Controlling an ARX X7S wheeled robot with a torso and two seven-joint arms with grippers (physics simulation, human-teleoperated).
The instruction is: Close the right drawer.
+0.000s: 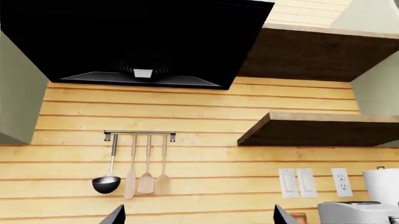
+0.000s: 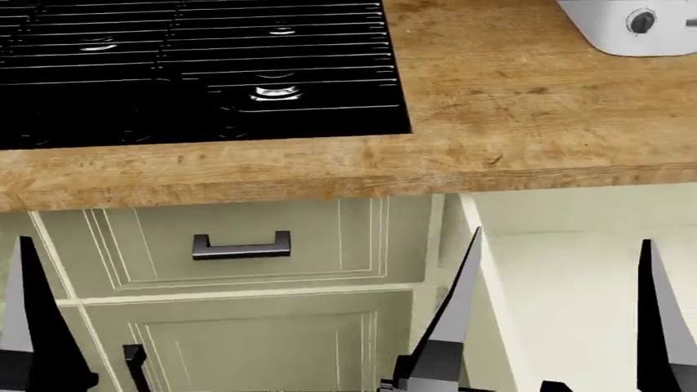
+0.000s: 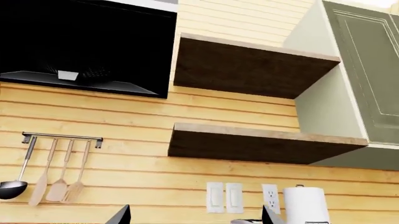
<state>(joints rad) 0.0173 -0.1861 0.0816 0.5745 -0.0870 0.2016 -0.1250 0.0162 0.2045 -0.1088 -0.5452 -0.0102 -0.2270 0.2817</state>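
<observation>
Head view | the right drawer (image 2: 566, 278) is seen pulled out under the wooden surface (image 2: 512, 98), off-white interior exposed | right gripper (image 2: 557, 310) is held spread above it, left gripper (image 2: 240, 327) likewise | step judged: approach; a push on the front is called for next.

Wood-grain countertop (image 2: 523, 106); glossy black cooktop (image 2: 196, 73); matt drawer interior (image 2: 566, 286).
</observation>
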